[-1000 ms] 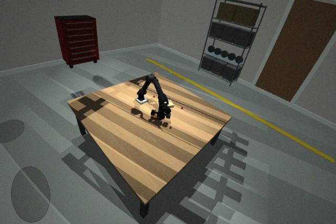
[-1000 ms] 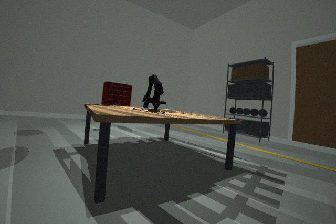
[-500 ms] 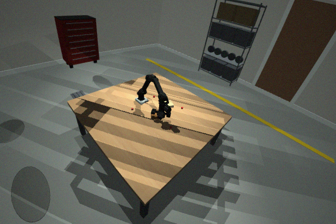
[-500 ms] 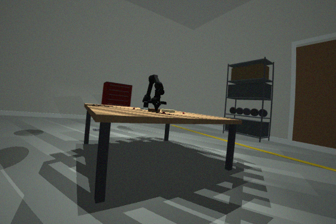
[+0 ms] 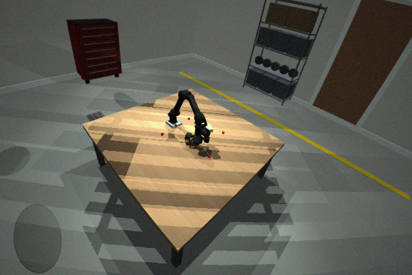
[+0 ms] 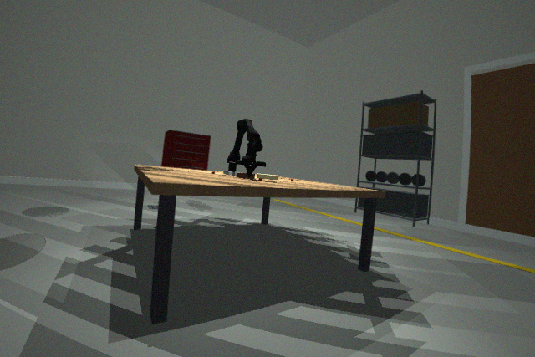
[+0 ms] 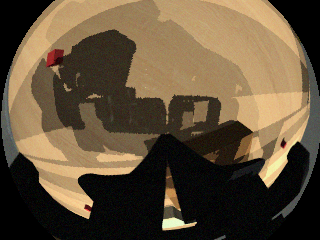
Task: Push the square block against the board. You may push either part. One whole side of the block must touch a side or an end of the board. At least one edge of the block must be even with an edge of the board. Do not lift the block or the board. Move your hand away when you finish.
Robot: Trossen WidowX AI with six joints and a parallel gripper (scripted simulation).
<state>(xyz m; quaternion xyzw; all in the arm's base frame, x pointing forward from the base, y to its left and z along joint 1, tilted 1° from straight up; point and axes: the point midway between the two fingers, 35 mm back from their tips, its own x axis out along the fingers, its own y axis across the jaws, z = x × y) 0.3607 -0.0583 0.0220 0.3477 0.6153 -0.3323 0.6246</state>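
A brown wooden piece [image 6: 242, 175] [image 7: 220, 142], apparently the square block, lies on the table by my fingertips. The fingers partly hide it in the wrist view. A pale piece [image 5: 209, 128] [image 6: 268, 176], apparently the board, lies beyond the gripper in the top view, partly behind the arm. A pale strip also shows between the fingers in the wrist view. My gripper [image 6: 250, 176] [image 7: 165, 138] is shut and empty, pointing down close to the table beside the brown piece. Whether the fingers touch it, and whether the two pieces touch, I cannot tell.
Small red cubes [image 5: 188, 118] [image 5: 161, 133] [image 5: 223, 132] [image 5: 209, 156] lie around the work area on the wooden table [image 5: 172, 198]. One red cube [image 7: 55, 58] shows at the upper left in the wrist view. The arm's base stands at the back left of the pieces.
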